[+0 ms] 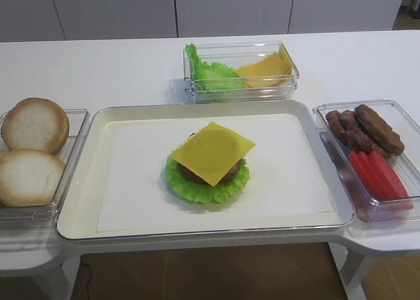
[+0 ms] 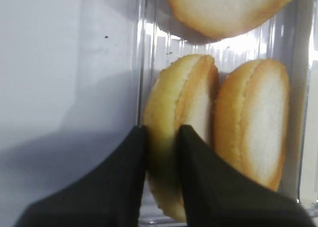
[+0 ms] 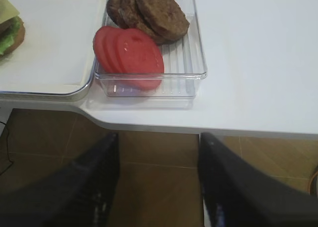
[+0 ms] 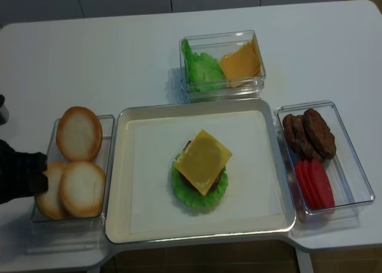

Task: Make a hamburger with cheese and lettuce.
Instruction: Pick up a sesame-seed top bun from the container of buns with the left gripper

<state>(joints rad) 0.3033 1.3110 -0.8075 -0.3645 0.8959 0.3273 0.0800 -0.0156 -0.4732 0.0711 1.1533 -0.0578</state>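
White table (image 1: 118, 64): left gripper (image 2: 161, 137) clamps a bun half (image 2: 181, 132) (right gripper (image 3: 158, 152) spread).

Glossy clear plastic bins (image 1: 392, 182), smooth matt cheese (image 1: 212, 151), tray (image 1: 197, 233) perhaps metal, paper-lined.

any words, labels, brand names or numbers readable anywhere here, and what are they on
None: no text can be read in any view.
The clear plastic bins, the tray with its paper liner, the cheese and the bun halves all show no print.
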